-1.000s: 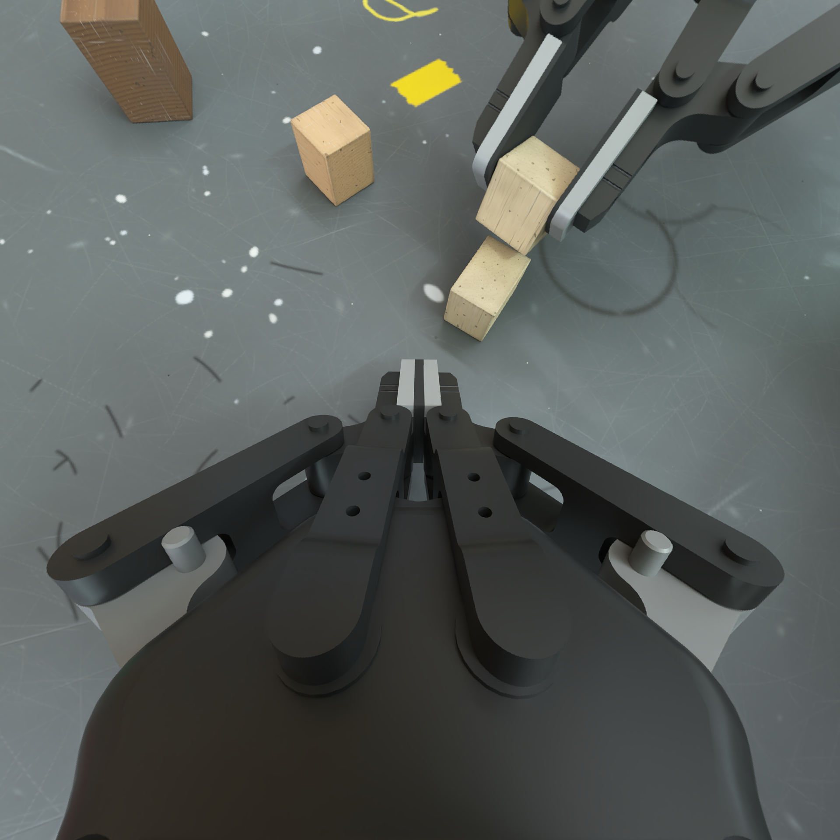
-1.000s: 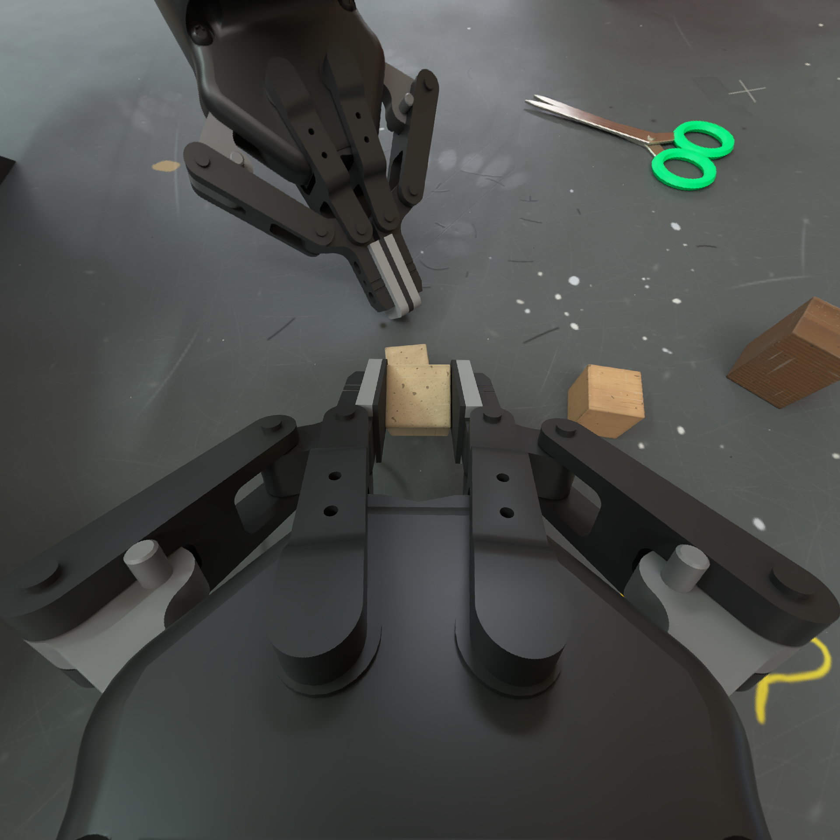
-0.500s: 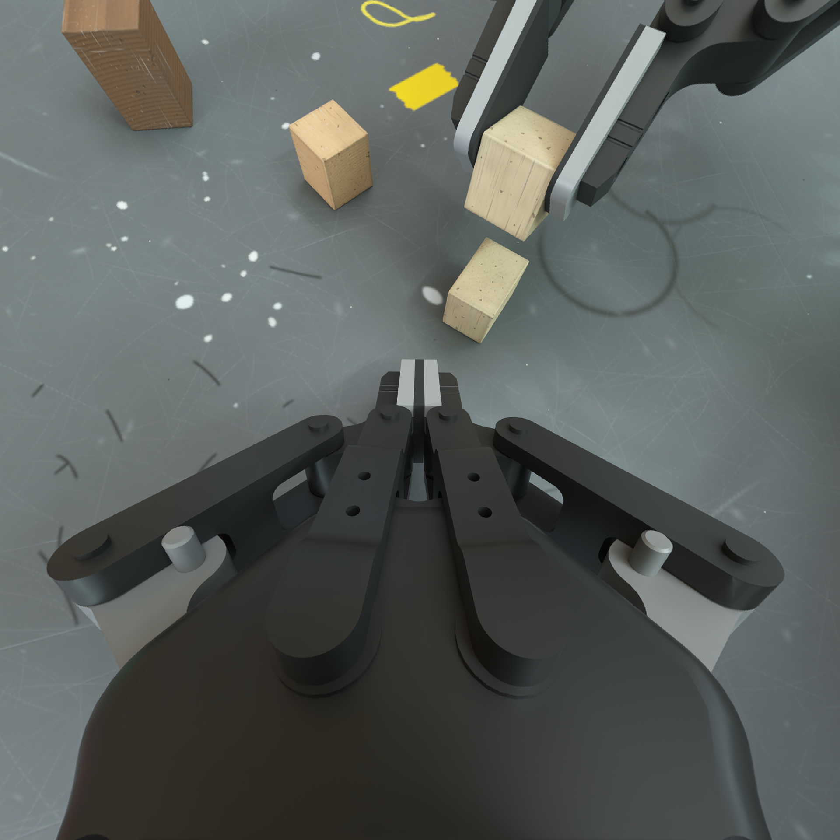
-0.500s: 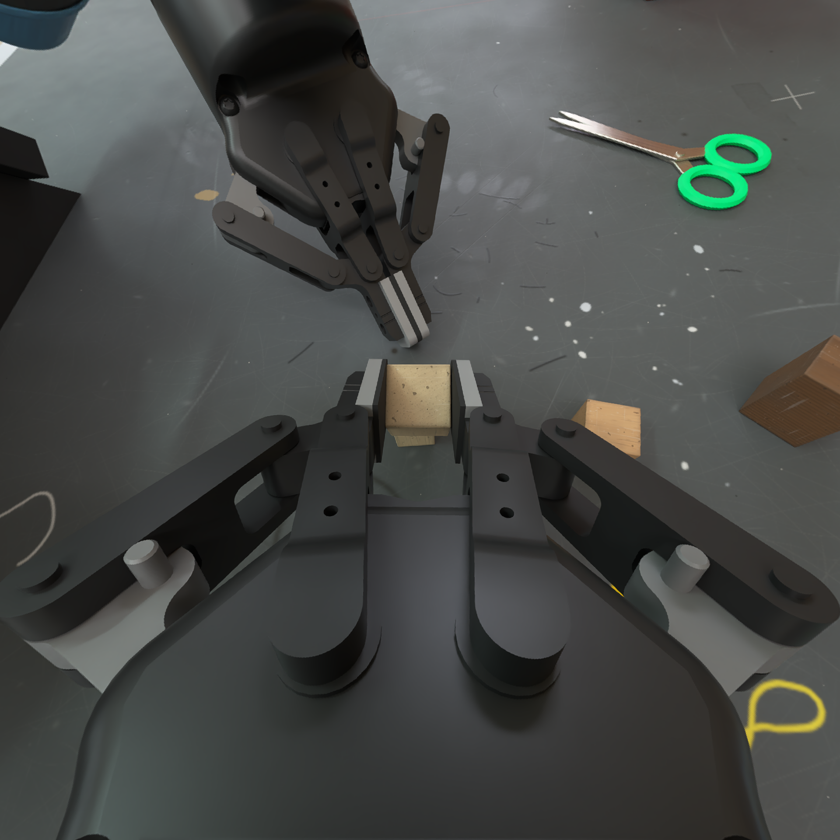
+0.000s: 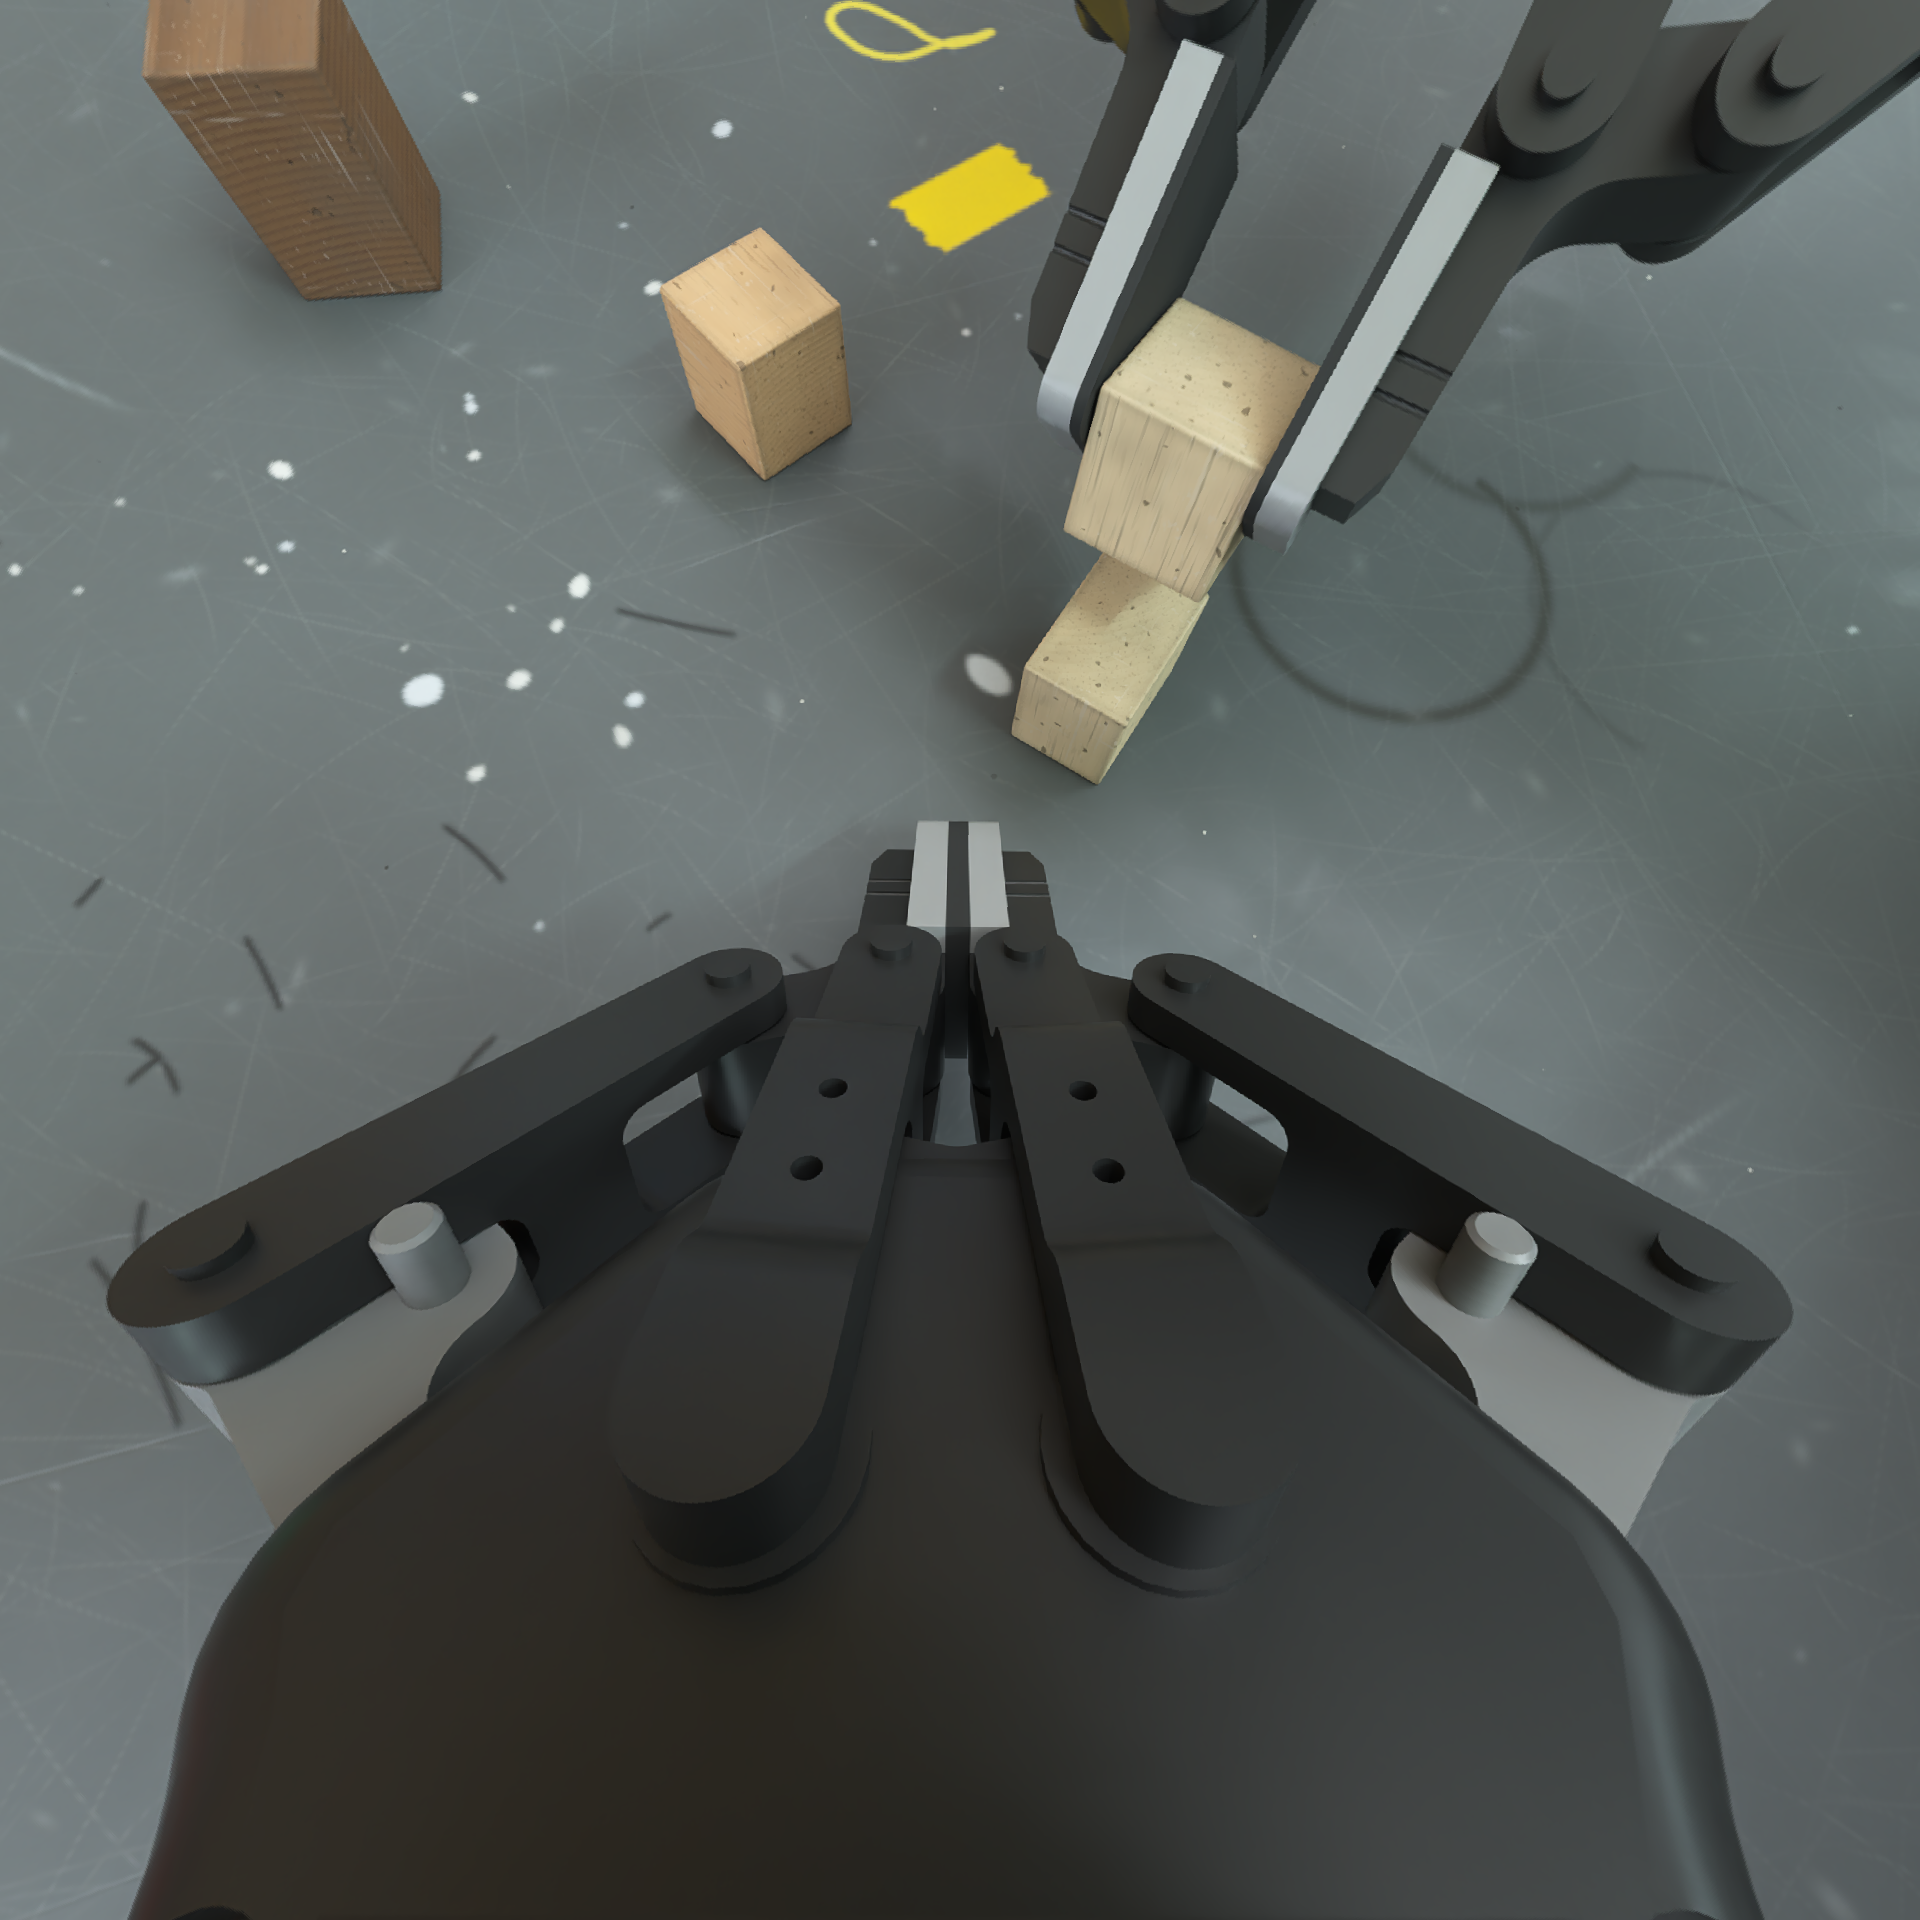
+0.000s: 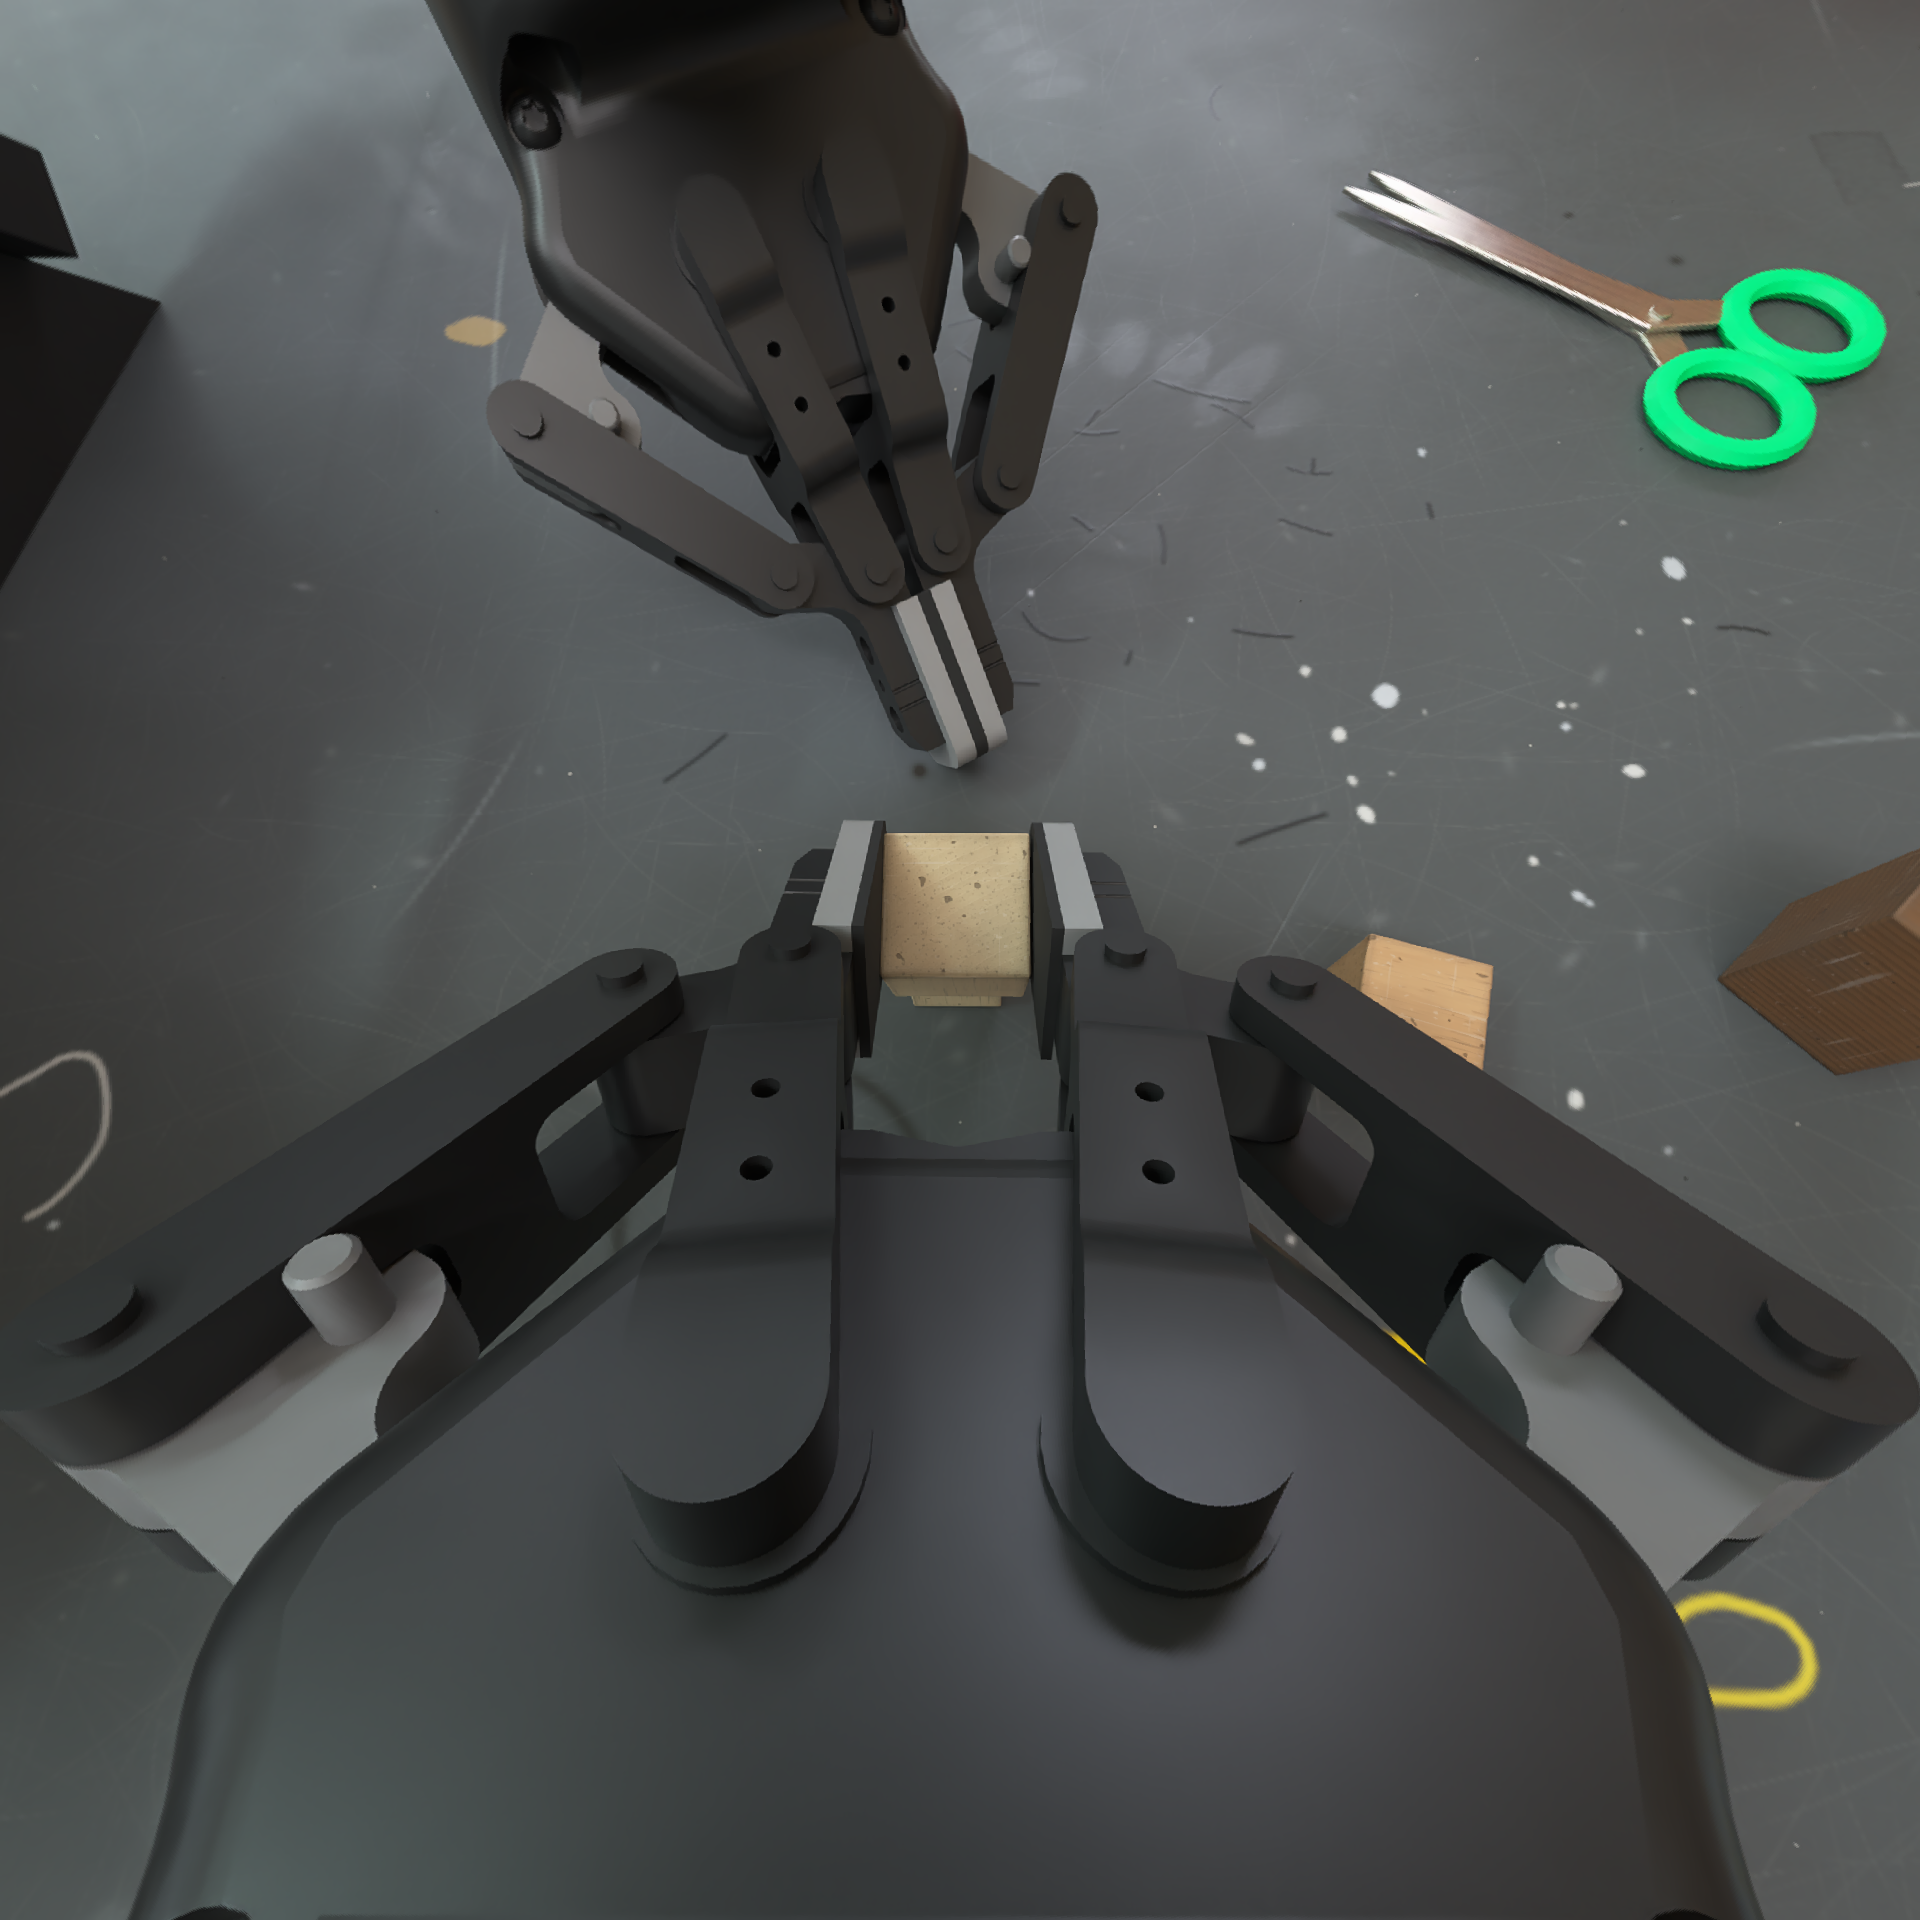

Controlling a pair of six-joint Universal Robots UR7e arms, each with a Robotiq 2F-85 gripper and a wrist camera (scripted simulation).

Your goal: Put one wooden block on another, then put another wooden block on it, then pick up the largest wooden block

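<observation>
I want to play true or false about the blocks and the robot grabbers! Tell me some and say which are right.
1. The right gripper is squeezing a pale block. True.
2. The left gripper is wide open. False: its fingers are pressed together, holding nothing.
3. The scissors have red handles. False: the handles are green.
4. Another pale block lies on the table under the held one. True.
5. The tall brown block is stacked on the tan block. False: both stand apart on the table.
</observation>
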